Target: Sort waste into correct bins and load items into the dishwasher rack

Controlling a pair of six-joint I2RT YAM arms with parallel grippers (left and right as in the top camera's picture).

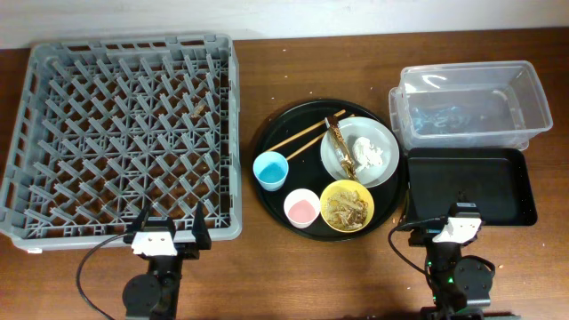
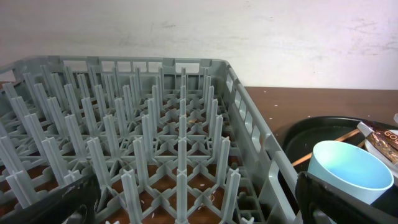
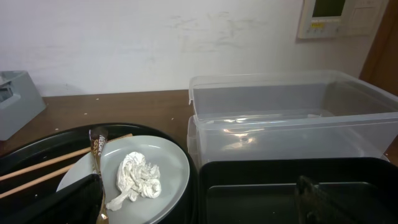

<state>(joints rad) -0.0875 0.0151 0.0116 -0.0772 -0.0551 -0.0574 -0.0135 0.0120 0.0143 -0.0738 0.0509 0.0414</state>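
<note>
The grey dishwasher rack (image 1: 124, 133) fills the left of the table and holds no dishes. On a round black tray (image 1: 267, 133) sit the grey-white plate (image 1: 384, 164) with the crumpled tissue (image 1: 368, 153) and gold-brown wrapper (image 1: 340, 142), wooden chopsticks (image 1: 298, 135), the yellow bowl (image 1: 347, 206) with brownish food scraps, the light-blue cup (image 1: 269, 171) and the pink cup (image 1: 301, 208). The clear tub (image 1: 467, 105) and shallow black tray (image 1: 469, 185) stand at the right. My left gripper (image 1: 164, 238) is open at the rack's near edge. My right gripper (image 1: 458, 222) is open at the black tray's near edge.
The left wrist view shows the rack's pegs (image 2: 155, 143) and the light-blue cup (image 2: 349, 171) to the right. The right wrist view shows the plate with the tissue (image 3: 138, 177), the clear tub (image 3: 286, 118) and the black tray (image 3: 261, 186).
</note>
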